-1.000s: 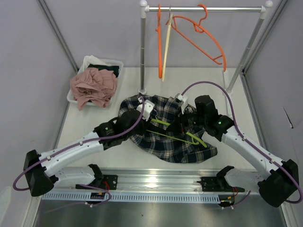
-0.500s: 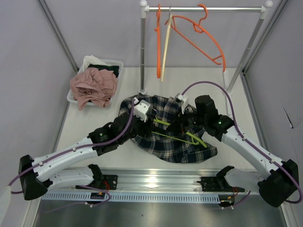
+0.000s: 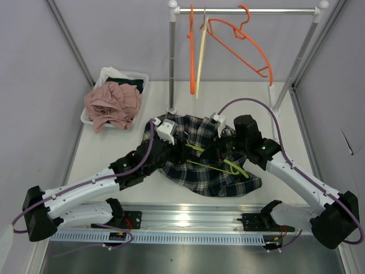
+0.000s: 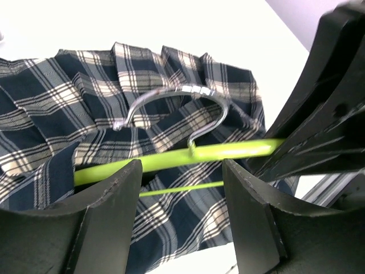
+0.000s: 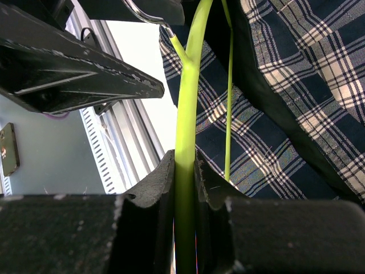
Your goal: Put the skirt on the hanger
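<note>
Right gripper (image 5: 183, 158) clamps the lime-green hanger (image 4: 171, 160), steadying it over the plaid skirt (image 4: 63, 103) so the left gripper (image 4: 181, 166), jaws apart near the hook (image 4: 181, 91), can work the fabric.

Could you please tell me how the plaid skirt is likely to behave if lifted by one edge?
The skirt will probably flop and drape: it lies in soft pleated folds. It looks thin, so likely light. It may slide on the smooth green hanger the right hand pinches.
</note>
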### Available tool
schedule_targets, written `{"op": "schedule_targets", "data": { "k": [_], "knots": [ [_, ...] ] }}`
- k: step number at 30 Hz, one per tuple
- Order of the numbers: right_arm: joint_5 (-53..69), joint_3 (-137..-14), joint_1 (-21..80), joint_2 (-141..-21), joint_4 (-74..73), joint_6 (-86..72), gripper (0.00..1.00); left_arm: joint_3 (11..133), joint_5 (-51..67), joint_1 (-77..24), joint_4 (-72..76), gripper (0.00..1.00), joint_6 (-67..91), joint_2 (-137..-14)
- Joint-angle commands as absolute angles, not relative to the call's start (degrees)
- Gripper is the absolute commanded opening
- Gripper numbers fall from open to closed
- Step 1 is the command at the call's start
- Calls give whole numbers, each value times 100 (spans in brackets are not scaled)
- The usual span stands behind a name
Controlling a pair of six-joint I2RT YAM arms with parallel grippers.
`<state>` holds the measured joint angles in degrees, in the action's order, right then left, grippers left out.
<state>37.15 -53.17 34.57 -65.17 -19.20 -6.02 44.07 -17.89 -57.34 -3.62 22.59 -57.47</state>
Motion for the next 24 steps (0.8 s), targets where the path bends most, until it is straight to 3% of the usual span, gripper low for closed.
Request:
{"op": "schedule_targets", "data": {
  "k": [1, 18, 21, 24],
  "knots": [
    [3727, -5423, 3507, -6513, -1406, -624, 0, 4500, -1986, -5757, 158, 64, 2514, -5792],
    [3674, -5440, 3559, -6521, -1424, -615, 0, 4149, -2268, -5757, 905, 58, 2716, -6179],
    [3674, -5467, 3560, -6513, -1450, -615, 0, 4069, -2320, -5757, 1019, 50, 2777, -6179],
    [3630, -5476, 3568, -6504, -1476, -624, 0, 4095, -2320, -5757, 1011, 33, 2786, -6258]
  ]
}}
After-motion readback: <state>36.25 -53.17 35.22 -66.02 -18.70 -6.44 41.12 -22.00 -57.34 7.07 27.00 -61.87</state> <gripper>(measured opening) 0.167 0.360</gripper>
